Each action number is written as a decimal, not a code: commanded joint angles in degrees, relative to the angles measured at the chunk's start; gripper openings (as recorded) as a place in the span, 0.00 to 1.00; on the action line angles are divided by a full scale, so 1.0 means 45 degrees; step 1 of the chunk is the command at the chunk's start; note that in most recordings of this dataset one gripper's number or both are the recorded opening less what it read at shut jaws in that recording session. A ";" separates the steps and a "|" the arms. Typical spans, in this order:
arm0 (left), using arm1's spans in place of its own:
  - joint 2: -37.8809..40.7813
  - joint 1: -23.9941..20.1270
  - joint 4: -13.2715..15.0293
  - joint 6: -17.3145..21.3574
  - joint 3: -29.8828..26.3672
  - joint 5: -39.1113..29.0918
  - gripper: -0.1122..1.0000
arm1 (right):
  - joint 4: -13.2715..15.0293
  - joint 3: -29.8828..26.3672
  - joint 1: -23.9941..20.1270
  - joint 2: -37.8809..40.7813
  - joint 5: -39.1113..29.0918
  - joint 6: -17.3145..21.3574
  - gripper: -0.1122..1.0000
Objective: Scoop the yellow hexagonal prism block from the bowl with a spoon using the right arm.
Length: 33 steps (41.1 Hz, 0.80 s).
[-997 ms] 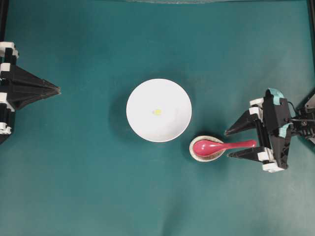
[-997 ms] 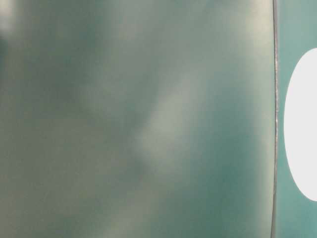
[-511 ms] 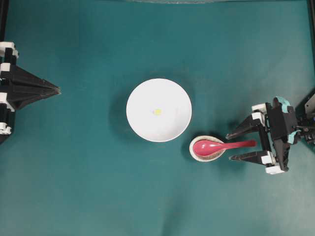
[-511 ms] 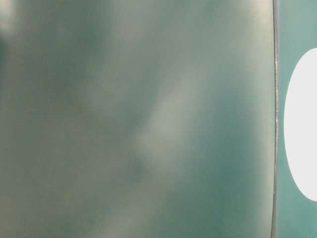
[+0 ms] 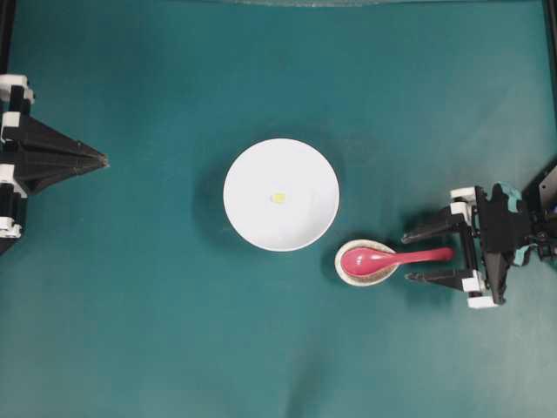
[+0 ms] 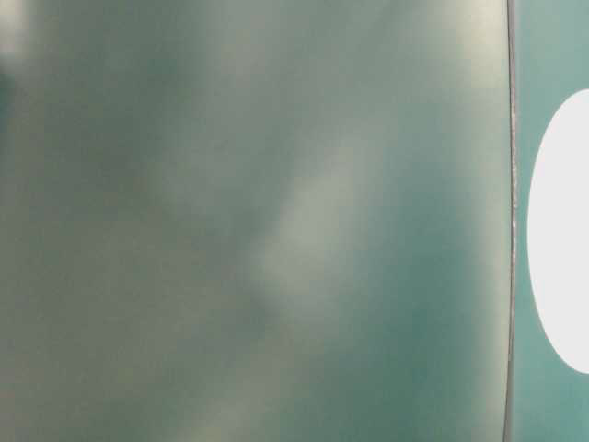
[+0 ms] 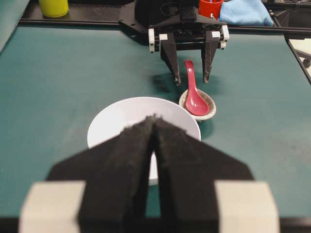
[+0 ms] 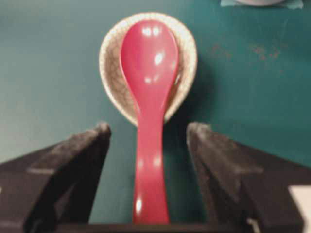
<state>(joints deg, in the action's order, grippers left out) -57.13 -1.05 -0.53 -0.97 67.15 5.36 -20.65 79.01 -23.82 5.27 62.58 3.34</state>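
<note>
Lying between the open right gripper [image 8: 148, 133] fingers, seemingly untouched: spoon [image 8: 148, 97] handle.

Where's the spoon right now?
In the overhead view the spoon sits right of the bowl, scoop in the speckled dish, handle between the right gripper's open fingers.

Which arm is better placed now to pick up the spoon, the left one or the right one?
The right. The right gripper is open with a finger on each side of the spoon handle. The left gripper is shut and sits beyond the bowl, far from the spoon.
</note>
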 commanded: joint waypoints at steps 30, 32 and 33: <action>0.0078 0.0020 -0.0020 -0.0020 -0.0293 0.0059 0.10 | -0.0879 -0.0098 -0.0605 -0.0078 0.0352 -0.1172 0.61; 0.0098 0.0020 -0.0020 -0.0020 -0.0273 0.0078 0.10 | -0.0879 -0.0078 -0.0605 -0.0078 0.0332 -0.1172 0.60; 0.0098 0.0020 -0.0020 -0.0020 -0.0273 0.0059 0.10 | -0.0879 -0.0078 -0.0605 -0.0059 0.0332 -0.1172 0.59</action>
<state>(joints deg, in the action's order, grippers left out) -57.13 -0.97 -0.53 -0.97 67.06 5.45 -24.43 78.93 -26.28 5.63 63.90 -1.85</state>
